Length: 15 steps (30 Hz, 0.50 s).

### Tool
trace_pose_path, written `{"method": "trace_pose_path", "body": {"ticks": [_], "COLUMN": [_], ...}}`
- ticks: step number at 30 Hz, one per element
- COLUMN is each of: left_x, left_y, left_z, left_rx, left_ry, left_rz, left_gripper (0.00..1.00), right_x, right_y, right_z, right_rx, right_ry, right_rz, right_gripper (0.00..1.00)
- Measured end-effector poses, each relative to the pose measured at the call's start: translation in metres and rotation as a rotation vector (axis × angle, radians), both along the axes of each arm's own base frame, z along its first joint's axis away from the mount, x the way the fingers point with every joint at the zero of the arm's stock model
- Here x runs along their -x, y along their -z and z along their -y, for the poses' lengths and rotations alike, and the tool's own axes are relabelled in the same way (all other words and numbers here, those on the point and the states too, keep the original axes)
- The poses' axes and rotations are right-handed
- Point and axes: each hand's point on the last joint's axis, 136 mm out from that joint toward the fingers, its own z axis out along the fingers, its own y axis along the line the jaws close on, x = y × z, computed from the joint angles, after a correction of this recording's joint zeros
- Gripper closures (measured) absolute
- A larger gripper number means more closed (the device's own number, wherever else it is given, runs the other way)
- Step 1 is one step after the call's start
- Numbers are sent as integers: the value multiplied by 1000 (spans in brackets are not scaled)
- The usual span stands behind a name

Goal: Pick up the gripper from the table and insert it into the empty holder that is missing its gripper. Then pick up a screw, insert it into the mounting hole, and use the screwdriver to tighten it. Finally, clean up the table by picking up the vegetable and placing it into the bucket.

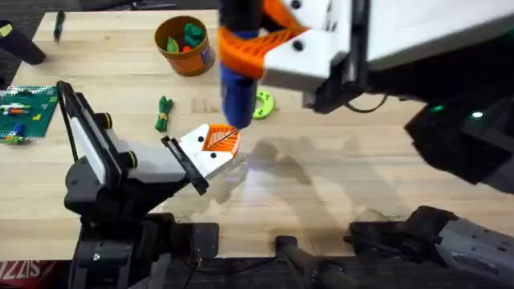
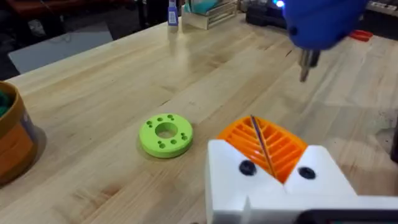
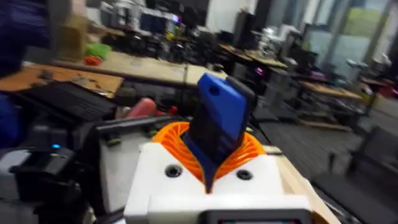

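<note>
Screwdriver [image 1: 235,84] in R pincer [image 3: 208,171]

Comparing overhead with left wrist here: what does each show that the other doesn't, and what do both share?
Overhead alone: the dark-green vegetable lying on the table, the toy pieces inside the bucket, and the right gripper clamped on the blue screwdriver. Left wrist alone: the screwdriver's thin metal tip held clear above the tabletop. Both: the green disc, the screwdriver, the bucket and the left gripper.
</note>
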Motion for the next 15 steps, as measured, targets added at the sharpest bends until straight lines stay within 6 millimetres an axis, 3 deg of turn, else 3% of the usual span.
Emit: {"method": "trace_pose_path", "body": {"ticks": [7,15], "left_x": [0,0], "left_y": [0,0], "left_z": [0,0], "left_rx": [0,0], "left_ry": [0,0], "left_rz": [0,0], "left_gripper": [994,994], "right_x": [17,21], "right_y": [6,8], "right_z": [-23,-31], "right_rx": [-12,-27], "right_ry": [-91,-114], "right_rz": [8,35], "right_gripper": [989,989]}}
